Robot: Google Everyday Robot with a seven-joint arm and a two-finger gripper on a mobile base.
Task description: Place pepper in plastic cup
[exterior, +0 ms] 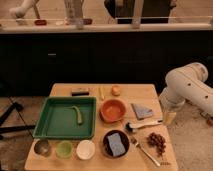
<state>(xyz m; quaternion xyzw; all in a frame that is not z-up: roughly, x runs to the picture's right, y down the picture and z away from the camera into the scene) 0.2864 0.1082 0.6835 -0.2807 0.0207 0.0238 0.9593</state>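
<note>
The green chili pepper (76,114) lies inside the green tray (50,126) on the left half of the wooden table, right of the tray's middle. The pale green plastic cup (64,149) stands at the table's front edge, just below the tray, between a shiny metal cup (42,147) and a white cup (85,149). My white arm (189,87) comes in from the right. My gripper (169,116) hangs at the table's right edge, far from the pepper and the cup, with nothing seen in it.
An orange bowl (113,110) sits right of the tray. A dark bowl with a blue sponge (116,143), a fork (146,152), grapes (157,141), a spoon (143,125) and a grey cloth (142,111) fill the right side. A yellow stick (101,92), an orange fruit (116,90) and a dark block (80,92) lie at the back.
</note>
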